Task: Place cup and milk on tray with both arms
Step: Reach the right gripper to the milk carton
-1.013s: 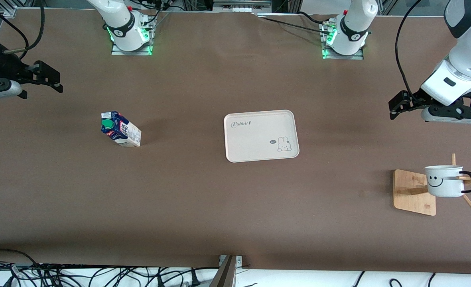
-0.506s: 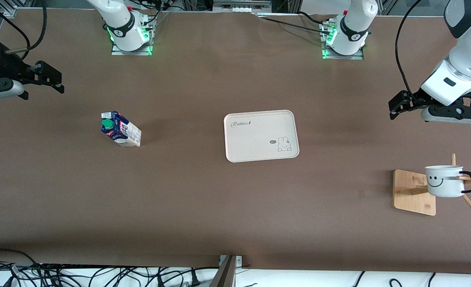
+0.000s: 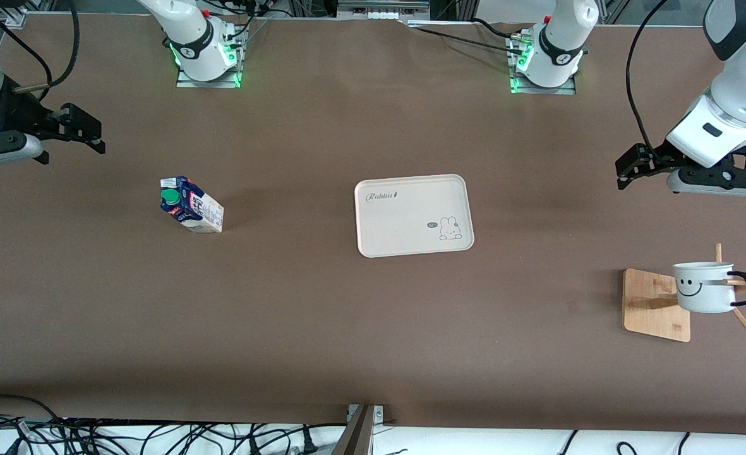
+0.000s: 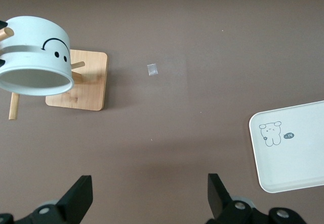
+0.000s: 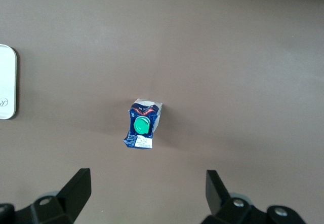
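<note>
The cream tray (image 3: 414,215) lies flat in the middle of the table, and its edges show in both wrist views (image 4: 293,148) (image 5: 6,82). The milk (image 3: 191,205) stands upright toward the right arm's end, its green cap up (image 5: 143,124). The white smiley cup (image 3: 704,287) hangs on a peg of a bamboo rack (image 3: 654,303) at the left arm's end (image 4: 35,57). My right gripper (image 3: 88,133) (image 5: 147,193) hovers open over bare table beside the milk. My left gripper (image 3: 628,169) (image 4: 149,198) hovers open over bare table beside the rack. Neither holds anything.
The rack's wooden base (image 4: 78,79) and pegs stick out around the cup. A small pale scrap (image 4: 152,69) lies on the brown table between rack and tray. Both arm bases (image 3: 208,54) (image 3: 546,60) stand along the table's back edge. Cables run along the front edge.
My right gripper has shifted a little toward the milk. The left arm, cup, milk and tray have not moved.
</note>
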Controlling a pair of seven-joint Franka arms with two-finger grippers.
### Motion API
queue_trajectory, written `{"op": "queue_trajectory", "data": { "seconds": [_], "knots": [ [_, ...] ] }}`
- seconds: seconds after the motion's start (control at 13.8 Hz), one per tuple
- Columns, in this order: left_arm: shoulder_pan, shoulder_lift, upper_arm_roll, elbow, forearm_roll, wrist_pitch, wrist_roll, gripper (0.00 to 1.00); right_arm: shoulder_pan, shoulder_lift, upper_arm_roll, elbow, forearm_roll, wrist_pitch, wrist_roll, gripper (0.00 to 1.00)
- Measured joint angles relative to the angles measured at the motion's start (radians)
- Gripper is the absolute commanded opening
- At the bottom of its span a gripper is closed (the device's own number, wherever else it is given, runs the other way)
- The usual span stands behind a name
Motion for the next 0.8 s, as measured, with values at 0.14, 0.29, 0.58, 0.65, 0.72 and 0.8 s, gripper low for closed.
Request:
{"op": "queue_trajectory", "data": {
  "seconds": [0.14,0.29,0.58,0.65,0.72,0.8],
  "knots": [
    [0.0,0.0,0.0,0.0,0.0,0.0,0.0,1.0,0.017,0.025,0.002,-0.001,0.0,-0.001,0.0,1.0],
    [0.0,0.0,0.0,0.0,0.0,0.0,0.0,1.0,0.039,0.073,0.003,-0.002,0.0,-0.002,-0.002,1.0],
    [0.0,0.0,-0.002,0.001,0.0,0.0,0.0,1.0,0.063,0.177,0.005,-0.003,0.034,0.017,-0.028,1.0],
    [0.0,0.0,-0.007,0.002,0.0,0.0,0.0,1.0,0.067,0.201,0.005,-0.006,0.037,0.032,-0.017,1.0],
    [0.0,0.0,-0.013,0.002,0.0,0.0,-0.001,1.0,0.068,0.222,0.005,-0.014,0.038,0.057,-0.008,1.0],
    [0.0,0.0,-0.017,0.003,0.0,0.0,-0.001,1.0,0.068,0.24,0.004,-0.03,0.038,0.085,-0.004,1.0]
  ]
}}
